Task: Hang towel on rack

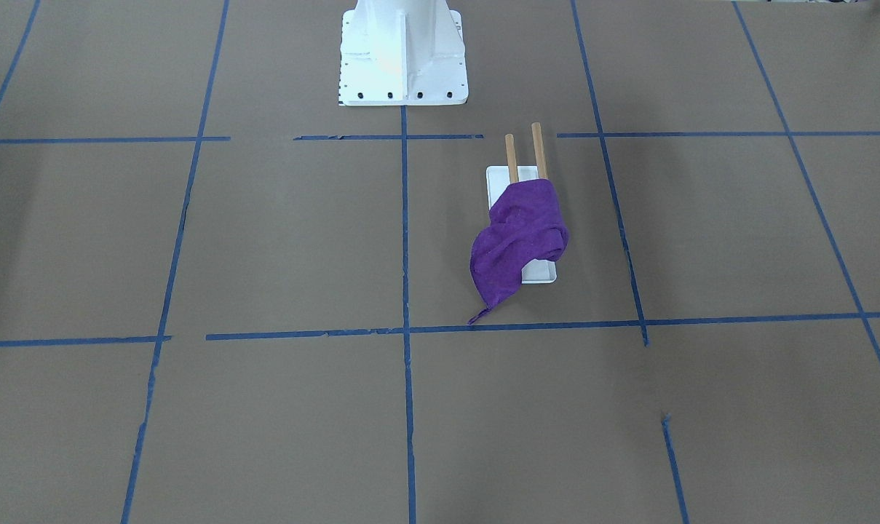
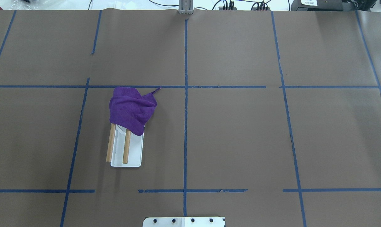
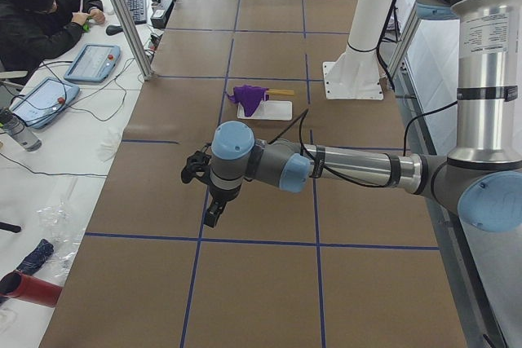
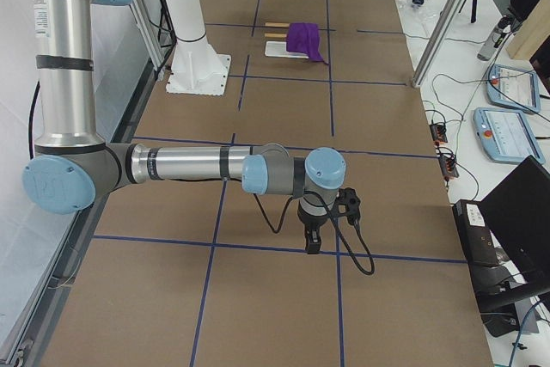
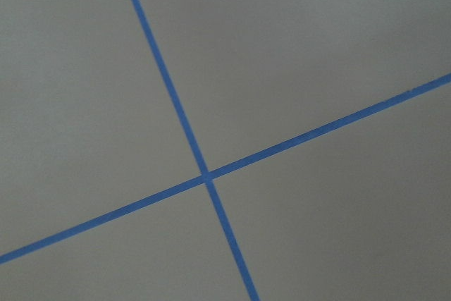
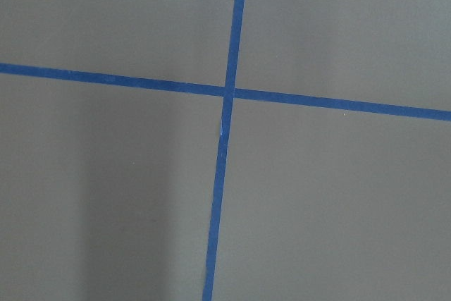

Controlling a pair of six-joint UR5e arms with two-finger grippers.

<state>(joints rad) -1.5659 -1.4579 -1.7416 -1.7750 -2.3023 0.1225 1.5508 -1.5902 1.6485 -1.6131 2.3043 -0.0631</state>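
Note:
The purple towel lies bunched over the far end of the rack's two wooden rods, with one corner trailing onto the table. The rack's white base stands on the robot's left half, and towel and rods show from overhead. My left gripper points down over the table, far from the towel. My right gripper hangs far from the rack. Both show only in the side views, so I cannot tell whether they are open or shut. The wrist views show only the tabletop and tape.
The brown table cover carries a grid of blue tape lines. The white bolted robot pedestal stands at the robot's edge of the table. An operator and tablets are beside the table's far side.

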